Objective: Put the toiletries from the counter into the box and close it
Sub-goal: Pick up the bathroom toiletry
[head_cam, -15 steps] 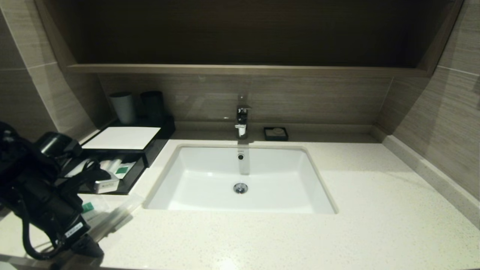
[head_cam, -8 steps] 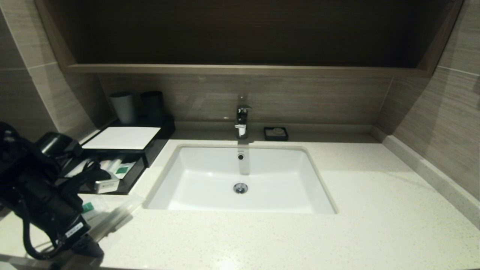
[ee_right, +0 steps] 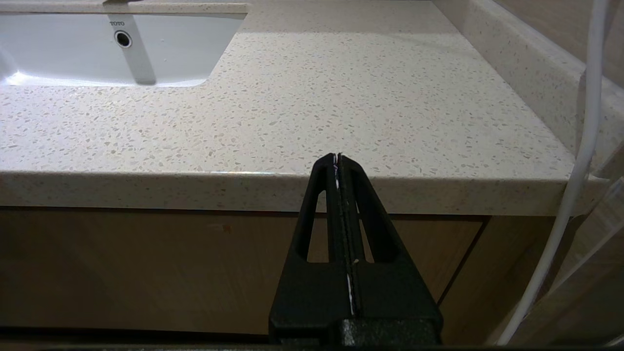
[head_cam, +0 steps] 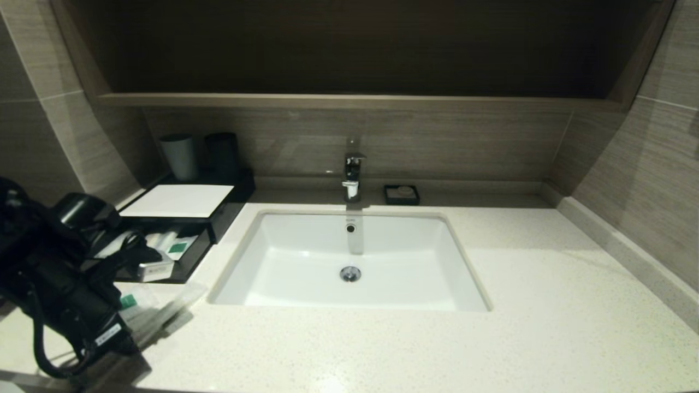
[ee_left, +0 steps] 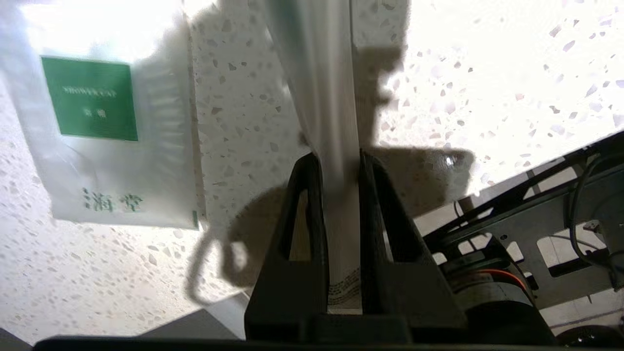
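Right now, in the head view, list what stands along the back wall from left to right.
Grey cup → black cup → faucet → small black soap dish.

I see the box at the back left of the tabletop, left of the sink. Two cups stand behind it. A packet lies in front of its drawer.
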You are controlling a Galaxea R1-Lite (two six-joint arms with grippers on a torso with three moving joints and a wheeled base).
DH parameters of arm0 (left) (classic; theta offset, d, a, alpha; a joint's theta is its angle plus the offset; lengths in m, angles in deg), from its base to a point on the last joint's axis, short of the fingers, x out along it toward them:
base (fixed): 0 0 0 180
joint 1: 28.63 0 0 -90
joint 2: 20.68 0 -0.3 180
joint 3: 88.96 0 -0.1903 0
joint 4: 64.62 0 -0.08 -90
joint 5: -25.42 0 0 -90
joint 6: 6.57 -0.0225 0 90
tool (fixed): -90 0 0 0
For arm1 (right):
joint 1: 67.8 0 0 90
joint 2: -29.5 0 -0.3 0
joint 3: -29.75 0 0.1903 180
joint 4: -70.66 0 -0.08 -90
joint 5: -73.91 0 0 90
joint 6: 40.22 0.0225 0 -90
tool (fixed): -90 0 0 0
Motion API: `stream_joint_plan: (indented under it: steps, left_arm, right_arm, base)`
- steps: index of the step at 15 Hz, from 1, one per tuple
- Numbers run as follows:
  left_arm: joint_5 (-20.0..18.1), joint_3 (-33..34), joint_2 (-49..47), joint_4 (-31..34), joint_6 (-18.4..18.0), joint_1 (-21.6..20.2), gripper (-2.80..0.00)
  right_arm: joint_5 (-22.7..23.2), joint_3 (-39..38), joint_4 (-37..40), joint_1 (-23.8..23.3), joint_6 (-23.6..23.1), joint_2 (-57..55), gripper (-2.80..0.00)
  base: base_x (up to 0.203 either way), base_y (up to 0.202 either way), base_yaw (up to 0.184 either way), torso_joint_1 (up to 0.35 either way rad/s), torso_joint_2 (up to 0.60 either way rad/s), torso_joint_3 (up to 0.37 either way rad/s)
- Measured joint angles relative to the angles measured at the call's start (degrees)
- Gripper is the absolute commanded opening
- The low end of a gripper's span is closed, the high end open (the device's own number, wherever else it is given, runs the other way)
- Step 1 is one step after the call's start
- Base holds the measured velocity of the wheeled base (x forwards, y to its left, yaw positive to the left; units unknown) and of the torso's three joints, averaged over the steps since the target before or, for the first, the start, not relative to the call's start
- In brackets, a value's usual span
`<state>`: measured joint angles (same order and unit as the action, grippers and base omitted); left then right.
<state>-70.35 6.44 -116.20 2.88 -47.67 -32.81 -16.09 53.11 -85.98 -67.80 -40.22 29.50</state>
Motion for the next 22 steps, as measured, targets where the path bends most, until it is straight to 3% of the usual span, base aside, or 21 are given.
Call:
stream_joint_plan:
  steps: [17, 22]
  left_arm:
    - [-0.19, -0.71, 7.82, 0.4, 0.1, -0.45, -2.8]
    - [-0.26, -4.08, 11.56, 0.41, 4.63, -2.41, -2.8]
  right_arm:
    - [0.0, 0.0, 0.0, 0.0, 0.0, 0.0, -2.8]
    - [0.0, 0.0, 0.0, 0.0, 0.0, 0.0, -2.8]
  base:
    - [0.0, 0.0, 0.0, 0.0, 0.0, 0.0]
    - [0.0, 0.0, 0.0, 0.0, 0.0, 0.0]
